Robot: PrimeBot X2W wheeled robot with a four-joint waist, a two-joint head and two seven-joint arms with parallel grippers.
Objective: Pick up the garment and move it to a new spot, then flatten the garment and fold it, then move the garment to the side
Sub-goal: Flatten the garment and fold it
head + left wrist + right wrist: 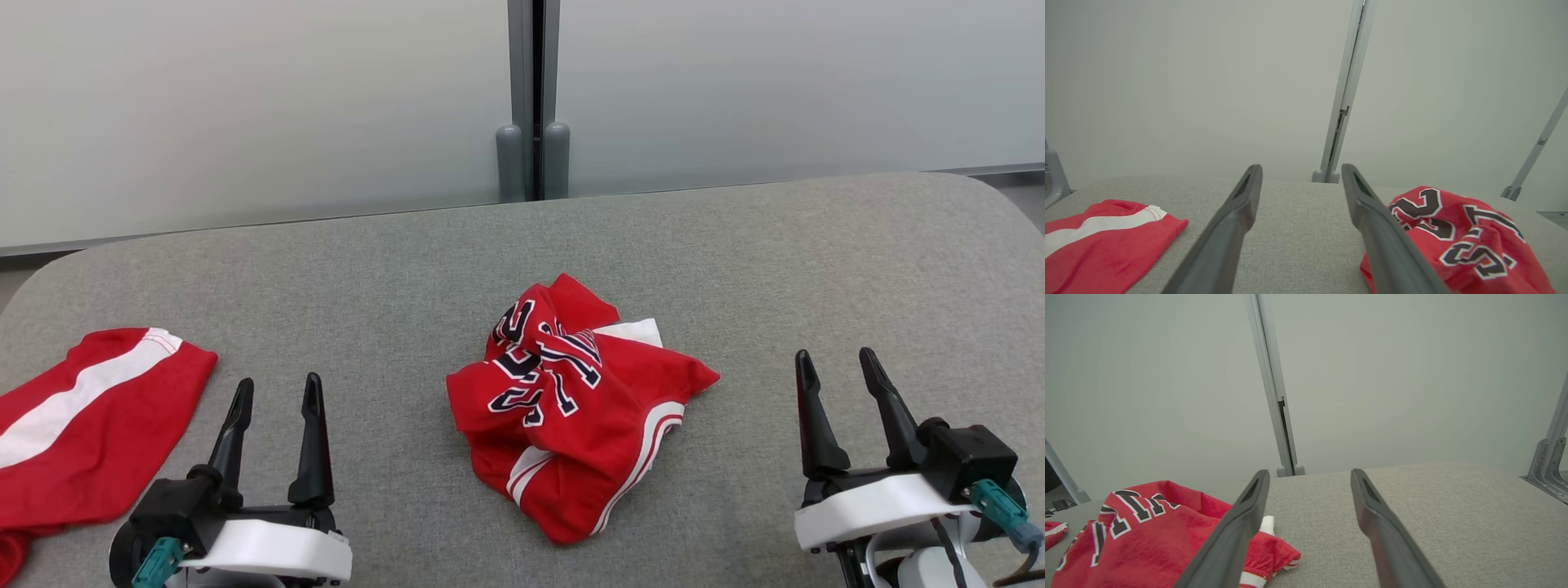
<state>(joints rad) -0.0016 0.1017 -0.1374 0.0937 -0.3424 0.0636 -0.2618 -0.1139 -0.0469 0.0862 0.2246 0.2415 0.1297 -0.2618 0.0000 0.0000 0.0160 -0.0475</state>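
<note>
Heaped mid-table (735,245) as a crumpled garment (571,408), no clear long axis. Right of left pincer (277,381), left of right pincer (834,354), seemingly nearer the right. Both spread apart, empty.

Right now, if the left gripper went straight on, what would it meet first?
Likely nothing: the left gripper points over bare table, between the crumpled garment and the flat red cloth.

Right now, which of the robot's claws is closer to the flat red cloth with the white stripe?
Left. The left gripper sits just right of the flat red white-striped cloth; the right gripper is far across the grey table, beyond the crumpled red lettered jersey.
</note>
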